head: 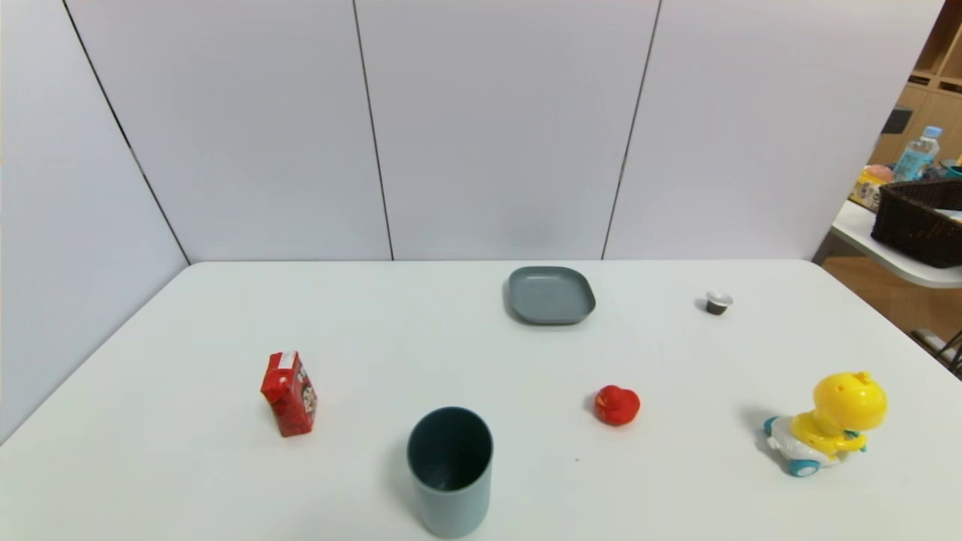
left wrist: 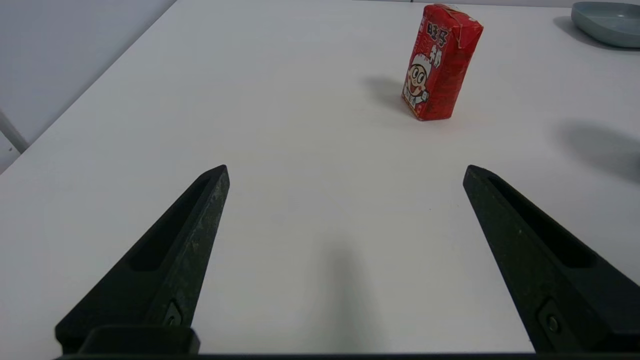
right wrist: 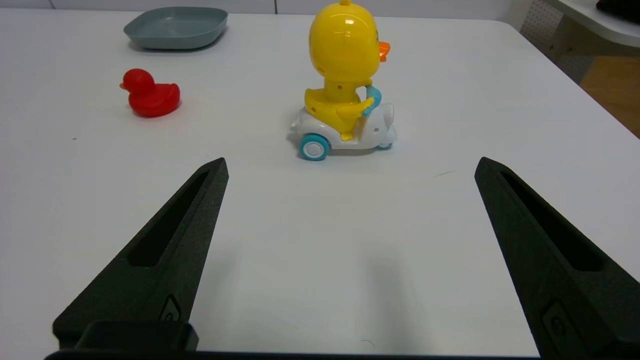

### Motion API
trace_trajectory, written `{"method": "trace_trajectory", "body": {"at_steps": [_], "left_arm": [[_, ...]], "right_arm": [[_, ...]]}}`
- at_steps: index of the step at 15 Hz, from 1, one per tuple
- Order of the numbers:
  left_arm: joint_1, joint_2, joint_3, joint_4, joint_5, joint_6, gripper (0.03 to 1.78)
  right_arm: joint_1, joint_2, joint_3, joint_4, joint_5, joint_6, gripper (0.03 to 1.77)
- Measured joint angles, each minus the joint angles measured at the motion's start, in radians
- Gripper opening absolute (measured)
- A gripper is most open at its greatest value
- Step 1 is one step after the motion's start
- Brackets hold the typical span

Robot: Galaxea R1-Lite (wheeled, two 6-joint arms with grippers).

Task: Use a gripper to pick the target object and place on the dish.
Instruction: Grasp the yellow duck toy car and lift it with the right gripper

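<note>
my right jaws [right wrist: 351, 160] gape empty above the tabletop [right wrist: 280, 225], nearer than my parked left jaws [left wrist: 346, 167] to the yellow toy [right wrist: 345, 45], standing just ahead, its wheeled length lying crosswise.

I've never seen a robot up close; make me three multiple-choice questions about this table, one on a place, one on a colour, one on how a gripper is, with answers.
1. Where is the yellow toy figure?
A) On the dish
B) On the table, right of the red duck
C) Inside the cup

2. What colour are the toy's wheels?
A) Blue
B) Black
C) Orange

3. How does the right gripper stand?
A) Shut on the duck
B) Shut and empty
C) Open and empty

Answers:
1 B: the yellow toy figure stands on the tabletop, right of the red duck.
2 A: its rear wheel is blue around a pale hub.
3 C: the right gripper has its fingers wide apart, only bare table between them.
</note>
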Motion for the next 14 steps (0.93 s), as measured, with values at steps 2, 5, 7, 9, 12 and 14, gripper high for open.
{"method": "trace_trajectory", "body": {"at_steps": [2,5,7,9,12,14], "left_arm": [[0.0,0.0,0.0,0.0,0.0,0.0,1.69],[0.0,0.0,0.0,0.0,0.001,0.0,1.69],[0.0,0.0,0.0,0.0,0.0,0.0,1.69],[0.0,0.0,0.0,0.0,0.001,0.0,1.69],[0.0,0.0,0.0,0.0,0.001,0.0,1.69],[0.0,0.0,0.0,0.0,0.001,0.0,1.69]], "right_arm": [[0.0,0.0,0.0,0.0,0.0,0.001,1.71],[0.0,0.004,0.0,0.0,-0.005,0.012,1.71],[0.0,0.018,0.0,0.0,-0.016,0.025,1.71],[0.0,0.039,0.0,0.0,-0.021,0.029,1.71],[0.0,0.085,0.0,0.0,-0.021,0.028,1.71],[0.001,0.114,0.0,0.001,-0.02,0.021,1.71]]}}
